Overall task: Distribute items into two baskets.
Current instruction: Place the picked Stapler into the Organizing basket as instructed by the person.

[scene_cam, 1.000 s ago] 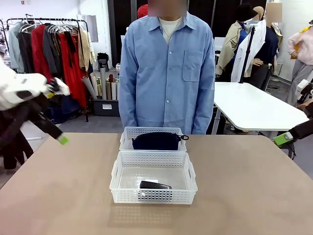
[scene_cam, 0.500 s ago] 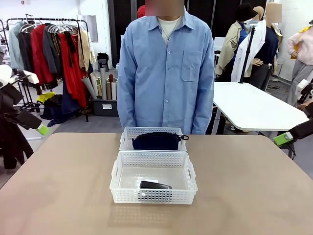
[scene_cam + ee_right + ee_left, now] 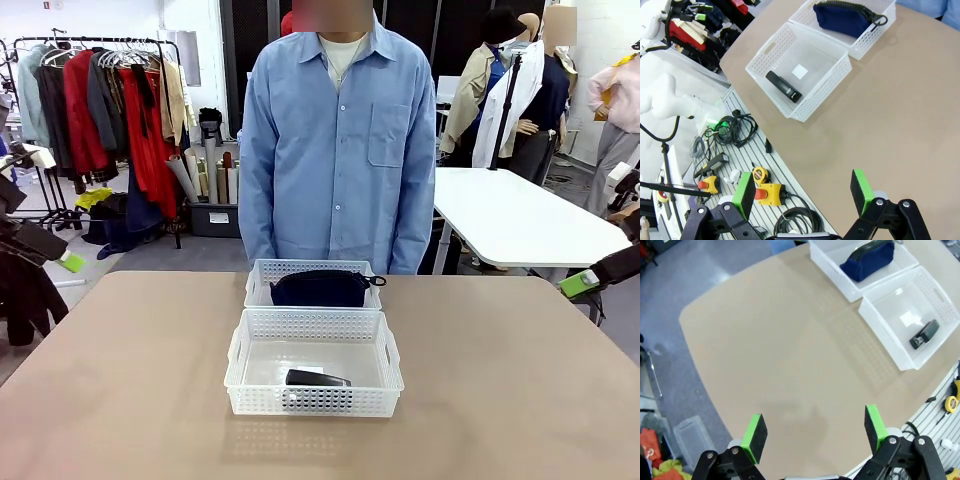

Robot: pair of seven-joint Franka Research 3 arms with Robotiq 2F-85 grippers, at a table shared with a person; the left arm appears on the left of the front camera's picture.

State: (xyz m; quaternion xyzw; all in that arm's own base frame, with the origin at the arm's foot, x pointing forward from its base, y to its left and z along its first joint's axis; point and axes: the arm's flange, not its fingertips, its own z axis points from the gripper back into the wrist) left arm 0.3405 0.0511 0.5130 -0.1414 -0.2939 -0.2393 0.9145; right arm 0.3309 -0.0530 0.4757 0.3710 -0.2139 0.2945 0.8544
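Left hand (image 3: 55, 258) has pulled back to the frame's left edge, wide open, empty. Right hand (image 3: 805, 192) unchanged, wide open, empty. Dark navy fabric pouch (image 3: 320, 288) in far white lattice basket (image 3: 262, 272), small black stapler (image 3: 316, 379) in near white lattice basket (image 3: 238, 350), mid-worktop (image 3: 130, 380).

A tan table (image 3: 140, 400) with rounded corners carries two white lattice baskets, set end to end and touching at its middle. One basket (image 3: 314, 395) sits at six o'clock of the pair, on the robot's side; the other basket (image 3: 262, 286) at twelve o'clock, toward the person.
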